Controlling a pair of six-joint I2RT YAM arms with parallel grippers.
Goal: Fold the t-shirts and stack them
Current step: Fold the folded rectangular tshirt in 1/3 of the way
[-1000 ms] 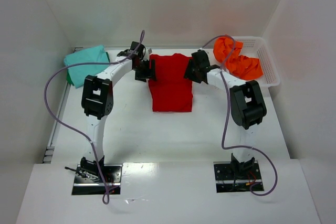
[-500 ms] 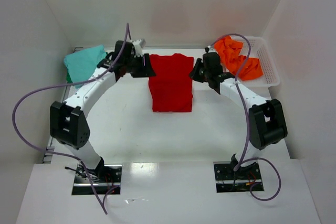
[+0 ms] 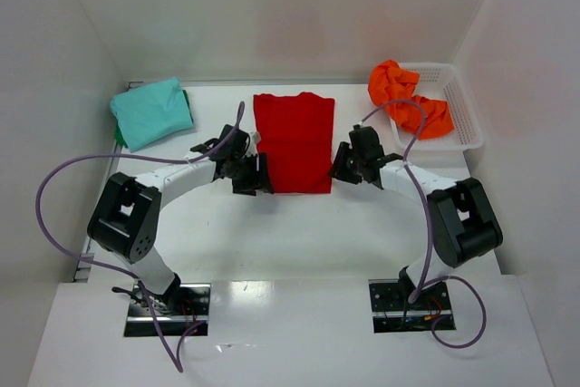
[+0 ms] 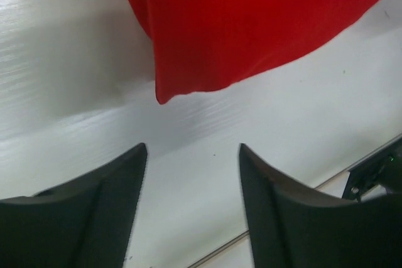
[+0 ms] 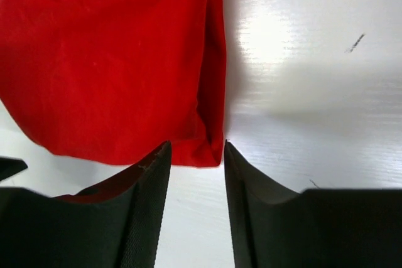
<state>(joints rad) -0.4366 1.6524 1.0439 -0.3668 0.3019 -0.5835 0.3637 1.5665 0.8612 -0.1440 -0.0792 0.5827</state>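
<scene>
Both arms have dropped back from the far end of the red t-shirt point(image 3: 293, 138) to its near corners since a second ago; shirt itself hasn't shifted. Left gripper point(image 4: 191, 150) low over the table point(image 3: 299, 233), jaws wide apart, nothing between them, tips just short of the shirt's near left corner, not touching it. Right gripper point(image 5: 196, 145) jaws apart but with a narrower gap, tips straddling the shirt's near right corner, bare table showing between the fingers point(image 5: 144, 205); no pinch on the cloth visible. Red t-shirt lies flat as a long rectangle in the middle of the table, running from the far edge toward the near side, sides folded in. Teal t-shirt point(image 3: 151, 112) folded at the far left corner of the table, well apart from the left arm. Orange t-shirt point(image 3: 408, 101) crumpled, spilling over the left rim of the white mesh basket point(image 3: 462, 124) at the far right corner.
</scene>
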